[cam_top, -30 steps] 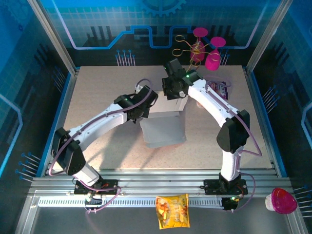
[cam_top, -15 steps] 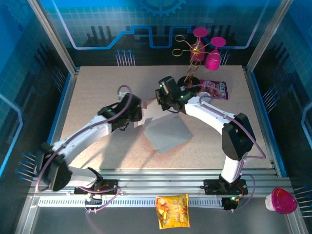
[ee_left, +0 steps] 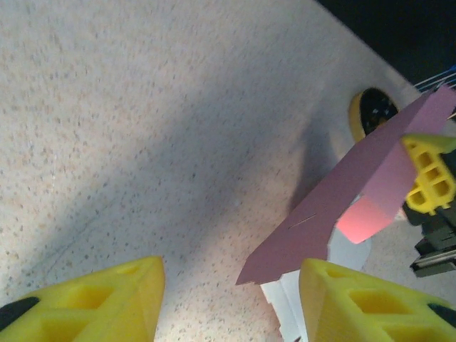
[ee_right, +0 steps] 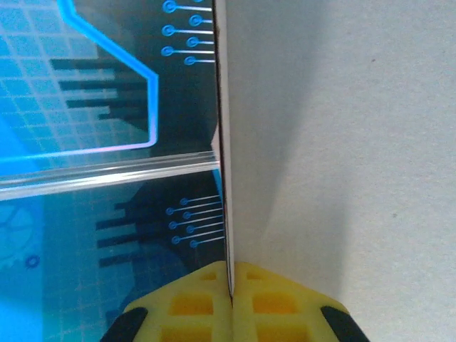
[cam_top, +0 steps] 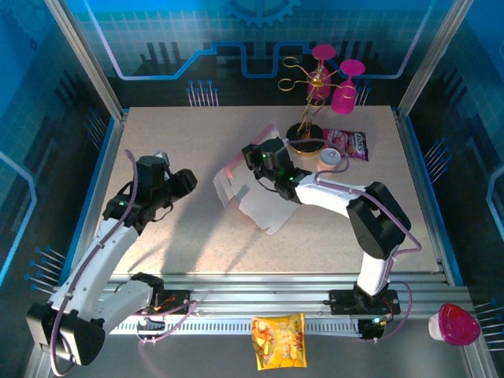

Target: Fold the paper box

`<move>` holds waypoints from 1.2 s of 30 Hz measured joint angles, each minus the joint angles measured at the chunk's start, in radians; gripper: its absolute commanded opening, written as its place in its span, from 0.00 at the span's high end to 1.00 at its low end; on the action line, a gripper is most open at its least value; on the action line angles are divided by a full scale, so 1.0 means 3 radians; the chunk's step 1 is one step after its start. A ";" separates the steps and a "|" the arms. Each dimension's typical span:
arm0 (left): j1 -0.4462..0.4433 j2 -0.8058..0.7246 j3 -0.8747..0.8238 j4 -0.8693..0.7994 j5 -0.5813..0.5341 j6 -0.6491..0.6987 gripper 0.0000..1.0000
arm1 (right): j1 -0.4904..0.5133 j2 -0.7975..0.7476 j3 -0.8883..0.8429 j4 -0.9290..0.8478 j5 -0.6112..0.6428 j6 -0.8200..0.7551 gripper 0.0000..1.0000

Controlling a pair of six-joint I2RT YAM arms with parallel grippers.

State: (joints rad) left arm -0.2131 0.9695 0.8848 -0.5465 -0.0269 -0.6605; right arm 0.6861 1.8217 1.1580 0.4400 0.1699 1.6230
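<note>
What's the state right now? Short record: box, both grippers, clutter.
paper box: unfolded sheet, tilted, far side raised, near part seemingly on the table
right gripper: shut on paper box edge
left gripper: open, empty, left of the box, not touching it
clutter: snack bag and goblets at the far right
</note>
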 measured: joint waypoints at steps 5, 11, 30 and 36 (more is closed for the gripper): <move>0.0066 0.0170 -0.0189 0.0182 0.0304 0.0031 0.59 | -0.0043 0.0262 -0.0304 0.0936 -0.0231 -0.0032 1.00; 0.0069 0.0348 -0.0389 0.0473 0.0520 0.0178 0.73 | -0.0151 0.0454 -0.0626 0.1694 -0.0511 -0.0028 1.00; -0.0192 0.0740 -0.0688 0.1085 0.0767 0.0633 0.75 | -0.0350 0.0724 -0.0927 0.2626 -0.1071 -0.0003 1.00; -0.0252 0.0790 -0.0688 0.1170 0.0754 0.0640 0.73 | -0.0392 0.0810 -0.1019 0.2870 -0.1144 0.0000 1.00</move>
State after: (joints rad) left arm -0.2886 1.2064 0.6785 -0.1955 0.1993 -0.4686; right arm 0.5686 2.0647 0.8524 1.3010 -0.1734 1.6230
